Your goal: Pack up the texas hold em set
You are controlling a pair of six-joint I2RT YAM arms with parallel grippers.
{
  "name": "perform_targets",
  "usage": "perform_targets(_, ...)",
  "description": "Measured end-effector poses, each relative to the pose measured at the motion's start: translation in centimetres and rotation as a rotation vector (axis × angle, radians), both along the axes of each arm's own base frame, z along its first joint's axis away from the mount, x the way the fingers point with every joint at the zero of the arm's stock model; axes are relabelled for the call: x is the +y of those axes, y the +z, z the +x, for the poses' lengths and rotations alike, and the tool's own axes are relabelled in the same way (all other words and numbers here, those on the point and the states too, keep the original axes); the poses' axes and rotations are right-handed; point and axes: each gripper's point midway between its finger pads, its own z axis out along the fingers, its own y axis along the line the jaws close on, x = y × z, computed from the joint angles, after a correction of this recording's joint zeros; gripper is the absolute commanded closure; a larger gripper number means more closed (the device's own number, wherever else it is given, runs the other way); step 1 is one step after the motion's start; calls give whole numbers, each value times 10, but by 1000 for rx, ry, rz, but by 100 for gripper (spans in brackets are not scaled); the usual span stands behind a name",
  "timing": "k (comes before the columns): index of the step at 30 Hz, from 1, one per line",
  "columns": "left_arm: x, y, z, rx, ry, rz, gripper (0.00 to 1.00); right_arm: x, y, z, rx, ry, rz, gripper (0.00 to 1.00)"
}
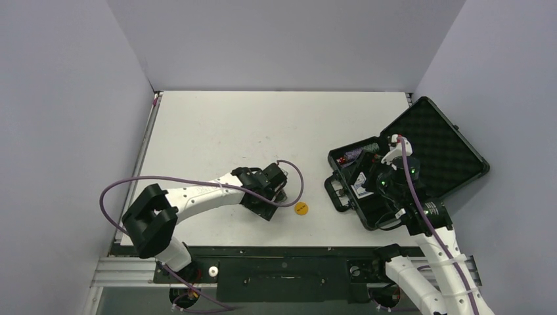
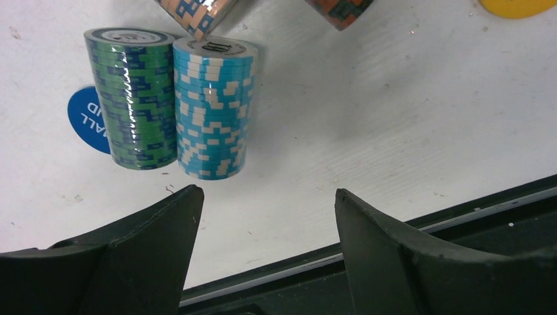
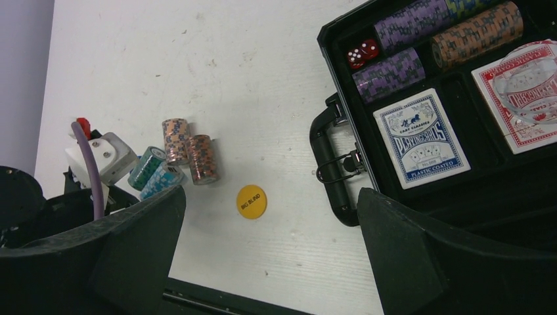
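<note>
The black case [image 1: 453,141] lies open at the right with its foam lid up. Inside the case [image 3: 336,65] I see purple chip stacks [image 3: 387,73], red dice [image 3: 362,54], a blue card deck [image 3: 422,138] and a red card deck [image 3: 519,98]. My right gripper [image 1: 392,164] hovers over it, open and empty [image 3: 270,193]. On the table stand a green chip stack [image 2: 134,98] and a light blue one [image 2: 211,108], with a blue disc [image 2: 89,121] behind them. My left gripper [image 2: 266,193] is open just short of them, holding nothing. A yellow disc [image 1: 301,209] lies nearby.
Two orange-toned chip stacks [image 3: 176,139] [image 3: 202,159] stand beyond the green and blue ones. The case handle [image 3: 332,164] sticks out toward the yellow disc [image 3: 251,201]. The table's black front rail [image 2: 394,262] runs close under my left fingers. Grey walls enclose the table.
</note>
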Motion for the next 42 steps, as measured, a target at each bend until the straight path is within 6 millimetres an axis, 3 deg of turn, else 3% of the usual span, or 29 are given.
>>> perform_targets(22,7,-22,35,12,-106,125,35,1,6,-11,-20,21,13,0)
perform_targets(36,5,-34,42,23,-125,158,53,2,2,-11,-6,34,1,0)
perform_targets(42,4,-35,42,23,-125,156,53,2,1,-11,-3,33,1,0)
